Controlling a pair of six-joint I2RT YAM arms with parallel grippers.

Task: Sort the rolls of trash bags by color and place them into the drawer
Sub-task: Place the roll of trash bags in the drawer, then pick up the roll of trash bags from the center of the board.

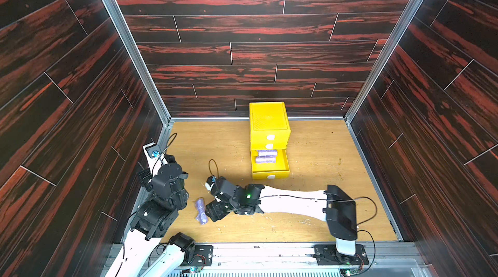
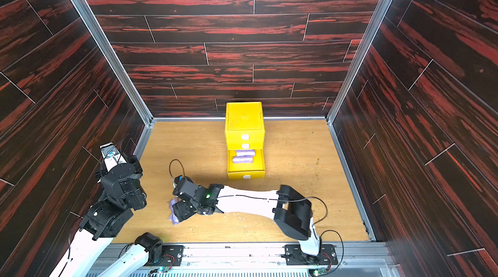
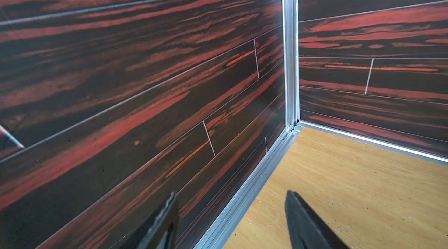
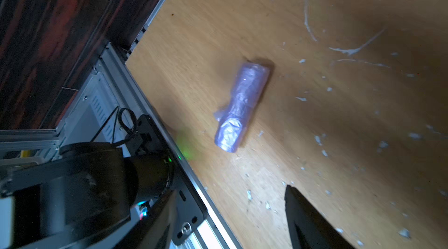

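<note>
Cabinet of yellow drawers [image 1: 269, 127] stands far back on the worktop [image 1: 323, 154], bottom drawer [image 1: 258, 174] pulled out, two lilac rolls [image 1: 266, 153] inside. A third lilac roll [image 4: 242, 107] lies near the front, just beside the right claw [image 4: 231, 189], spread wide, empty. Left claw [image 3: 231, 193] is also spread and empty.

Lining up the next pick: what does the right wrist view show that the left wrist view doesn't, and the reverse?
Only the right wrist view: a lilac roll lying on the table ahead of the open right pincer, untouched, plus the left arm's base at the table's edge.

Only the left wrist view: the corner post where two walls meet, with the open, empty left pincer facing it.

Both: bare wooden table and dark, red-streaked wall panels.
</note>
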